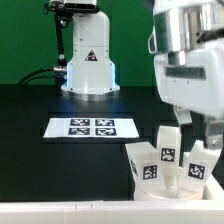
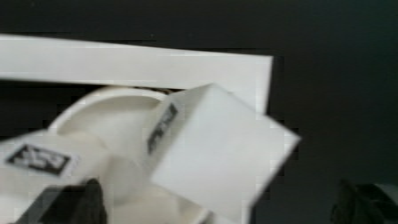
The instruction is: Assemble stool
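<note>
The stool parts stand at the exterior view's lower right. The round seat disc (image 1: 168, 190) lies on the black table with three white tagged legs on it: one at its left (image 1: 146, 164), one in the middle (image 1: 168, 147) and one at its right (image 1: 198, 166). My gripper (image 1: 196, 124) hangs just above them, its fingertips partly hidden. In the wrist view, a white leg (image 2: 222, 145) rises between my two dark fingers (image 2: 64, 205), and my gripper (image 2: 214, 212) is spread wide with a gap at the leg's side. The seat disc (image 2: 111, 115) and another tagged leg (image 2: 39, 156) lie beside it.
The marker board (image 1: 92, 127) lies flat mid-table. The robot base (image 1: 88, 62) stands at the back with a cable to its left. A white rim (image 1: 60, 212) runs along the table's front edge; it also shows in the wrist view (image 2: 125, 62).
</note>
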`<state>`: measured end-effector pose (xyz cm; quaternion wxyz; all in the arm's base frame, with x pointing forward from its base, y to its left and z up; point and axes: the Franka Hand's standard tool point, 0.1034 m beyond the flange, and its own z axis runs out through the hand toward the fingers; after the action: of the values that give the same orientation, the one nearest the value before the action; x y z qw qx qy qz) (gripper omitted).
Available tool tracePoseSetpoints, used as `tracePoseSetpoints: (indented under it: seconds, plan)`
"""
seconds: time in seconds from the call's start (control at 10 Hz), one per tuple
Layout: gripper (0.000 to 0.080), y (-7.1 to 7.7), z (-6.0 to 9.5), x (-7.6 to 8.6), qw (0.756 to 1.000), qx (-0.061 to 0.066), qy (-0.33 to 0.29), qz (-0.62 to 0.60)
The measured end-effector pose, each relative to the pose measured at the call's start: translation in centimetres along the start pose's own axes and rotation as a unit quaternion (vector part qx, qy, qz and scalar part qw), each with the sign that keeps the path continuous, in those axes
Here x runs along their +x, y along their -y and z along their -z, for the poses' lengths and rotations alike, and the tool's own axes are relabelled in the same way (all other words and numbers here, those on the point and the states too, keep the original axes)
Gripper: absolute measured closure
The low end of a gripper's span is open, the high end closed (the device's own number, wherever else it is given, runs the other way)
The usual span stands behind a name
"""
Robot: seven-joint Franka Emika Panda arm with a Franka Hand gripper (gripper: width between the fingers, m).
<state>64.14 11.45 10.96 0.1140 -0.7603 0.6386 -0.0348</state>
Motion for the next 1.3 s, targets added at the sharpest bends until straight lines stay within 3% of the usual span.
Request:
tracePoseSetpoints:
  seconds: [0.1,0.3,0.5,0.7,0.8,1.0,1.1,1.2,1.3]
  plan:
    - [0.0157,0.1,0.5,-0.4,0.996,0.002,0.000,0.091]
    - [0.0151,0.0,0.3,-0.3,0.991,0.000,-0.001,0.135]
    - [0.0151,0.0,0.2,-0.6,0.961,-0.004,-0.007,0.278]
    - [0.0151,0.4,0.4,-0.8,0.887,-0.013,-0.004,0.461]
    - [0.0151,0.2,0.1,-0.9,0.853,-0.028,0.010,0.521]
    - [0.0151,0.2,0.1,-0.6,0.834,-0.029,0.006,0.551]
    - [0.0151,0.2,0.1,-0.4,0.808,-0.032,0.004,0.588]
    - [0.0151,0.1,-0.1,-0.3,0.760,-0.039,0.004,0.649]
    - [0.0151,-0.3,-0.9,-0.6,0.687,-0.047,0.014,0.725]
